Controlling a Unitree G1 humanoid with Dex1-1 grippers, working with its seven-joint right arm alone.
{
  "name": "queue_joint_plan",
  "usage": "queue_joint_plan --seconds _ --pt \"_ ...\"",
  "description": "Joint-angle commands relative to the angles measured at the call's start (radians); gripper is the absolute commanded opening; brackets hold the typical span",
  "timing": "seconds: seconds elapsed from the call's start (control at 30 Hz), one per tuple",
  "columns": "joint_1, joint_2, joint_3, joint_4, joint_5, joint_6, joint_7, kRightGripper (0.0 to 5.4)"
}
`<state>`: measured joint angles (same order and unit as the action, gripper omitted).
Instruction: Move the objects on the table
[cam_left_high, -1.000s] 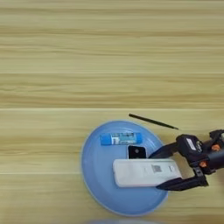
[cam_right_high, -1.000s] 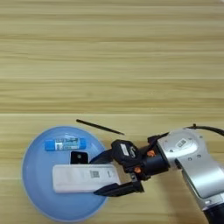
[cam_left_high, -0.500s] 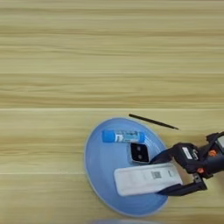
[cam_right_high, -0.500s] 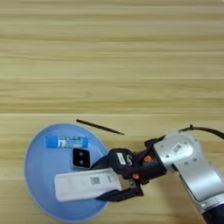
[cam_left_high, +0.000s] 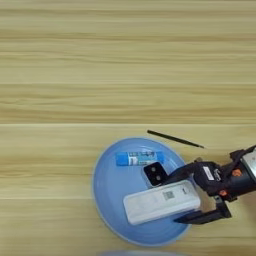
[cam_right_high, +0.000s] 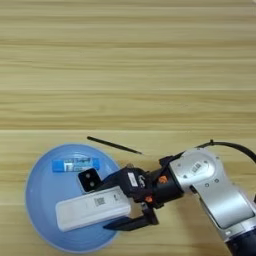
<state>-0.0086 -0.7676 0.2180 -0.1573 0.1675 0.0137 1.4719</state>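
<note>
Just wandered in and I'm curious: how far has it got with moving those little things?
Looks done: the blue tube, the black square piece and the white bar all lie on the blue plate.
In hand: the right gripper is open around the bar's right end.
Left: a thin black stick lies on the table.

Right arm low at 4 o'clock, gripper spread wide.
The silver forearm (cam_right_high: 220, 192) enters from the bottom-right corner and reaches toward 9 o'clock; the right gripper (cam_right_high: 117, 202) holds its two black fingers (cam_right_high: 131, 223) apart, one above, one below.
</note>
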Motion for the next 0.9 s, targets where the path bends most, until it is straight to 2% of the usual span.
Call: queue_joint_plan --seconds 0.03,0.4,0.6,0.77,0.9 --pt "-0.067 -0.042 -0.058 -0.053 0.042 0.012 -0.028 4.22" --pt "-0.125 -0.052 -0.114 -0.071 0.107 0.059 -0.02 5.36" --pt "-0.158 -0.028 -0.152 -0.061 0.149 0.111 -0.052 5.36" --pt "-0.213 0.021 -0.191 -0.043 0.188 0.193 -0.14 5.36" --pt "-0.262 0.079 -0.237 -0.043 0.224 0.263 -0.251 5.36"
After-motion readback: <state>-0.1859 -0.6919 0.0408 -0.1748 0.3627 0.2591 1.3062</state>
